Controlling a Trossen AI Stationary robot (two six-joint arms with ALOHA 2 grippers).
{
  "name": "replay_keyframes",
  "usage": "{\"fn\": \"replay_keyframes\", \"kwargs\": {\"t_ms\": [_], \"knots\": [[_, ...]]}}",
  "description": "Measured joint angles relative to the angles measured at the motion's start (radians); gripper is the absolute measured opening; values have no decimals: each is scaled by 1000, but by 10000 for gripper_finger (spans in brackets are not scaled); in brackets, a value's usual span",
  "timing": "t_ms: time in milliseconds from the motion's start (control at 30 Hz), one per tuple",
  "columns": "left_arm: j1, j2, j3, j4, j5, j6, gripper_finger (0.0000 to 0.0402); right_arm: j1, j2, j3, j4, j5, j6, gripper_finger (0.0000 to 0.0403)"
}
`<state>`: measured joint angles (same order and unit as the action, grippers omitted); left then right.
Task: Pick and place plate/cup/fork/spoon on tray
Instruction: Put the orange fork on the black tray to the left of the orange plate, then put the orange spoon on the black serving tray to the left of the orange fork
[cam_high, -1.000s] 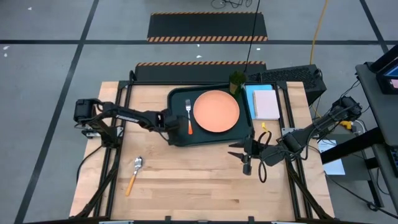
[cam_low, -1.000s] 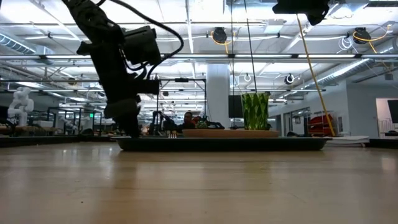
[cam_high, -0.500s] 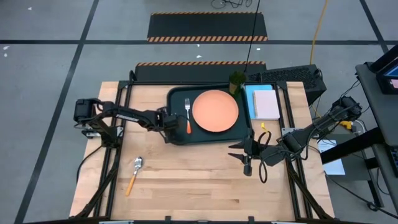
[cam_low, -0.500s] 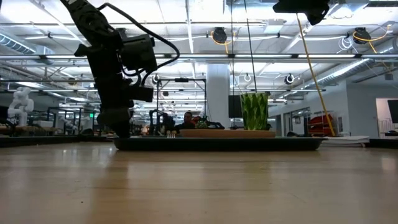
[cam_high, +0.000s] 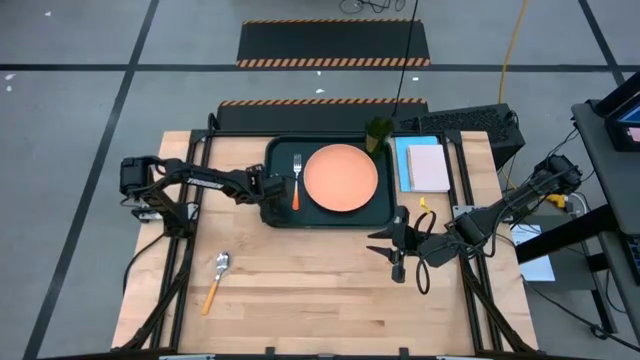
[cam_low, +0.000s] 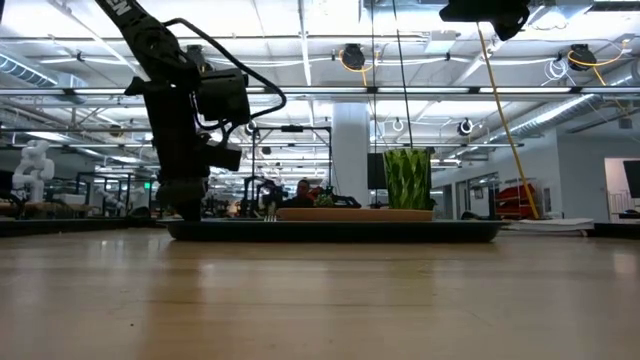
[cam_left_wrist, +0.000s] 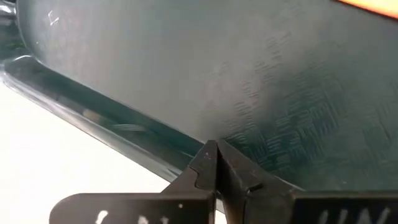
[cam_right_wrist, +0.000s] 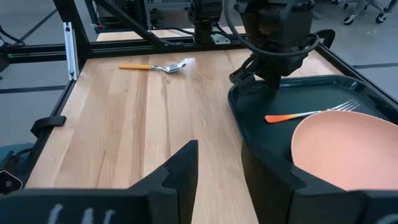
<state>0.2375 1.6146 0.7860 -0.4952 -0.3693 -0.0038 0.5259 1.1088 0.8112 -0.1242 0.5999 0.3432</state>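
Note:
The dark tray (cam_high: 300, 218) lies flat at the table's far middle. It holds the salmon plate (cam_high: 341, 178), the orange-handled fork (cam_high: 296, 186) left of the plate, and the green cup (cam_high: 377, 133) in its far right corner. The spoon (cam_high: 217, 279) lies on the bare wood near the left front. My left gripper (cam_high: 268, 192) is shut on the tray's left rim. My right gripper (cam_high: 394, 246) hangs open and empty just off the tray's near right corner. My left gripper pinches the tray's left rim (cam_left_wrist: 143, 146) between its two fingers, toward the near left corner (cam_right_wrist: 239, 93). The fingers come slanting down from the table's left and lie across the rim. The tray stays flat on the table.
A pink-and-blue notepad (cam_high: 428, 166) lies right of the tray, with a black device (cam_high: 460, 124) behind it. Bare wood runs along the table's near half, around the spoon (cam_right_wrist: 158, 66).
My left gripper has drawn back toward the table's left and a little toward the far edge, still shut on the rim. The tray has slid with it along the table, and the plate, fork and cup ride on it unmoved.

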Motion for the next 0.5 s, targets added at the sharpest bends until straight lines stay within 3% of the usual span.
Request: {"fn": "replay_keyframes", "kwargs": {"t_ms": [300, 500], "knots": [[-34, -111, 3, -13, 0, -107, 8, 0, 0, 0, -12, 1, -15, 118], [-176, -265, 3, -45, 3, -281, 8, 0, 0, 0, -28, 1, -7, 118]]}}
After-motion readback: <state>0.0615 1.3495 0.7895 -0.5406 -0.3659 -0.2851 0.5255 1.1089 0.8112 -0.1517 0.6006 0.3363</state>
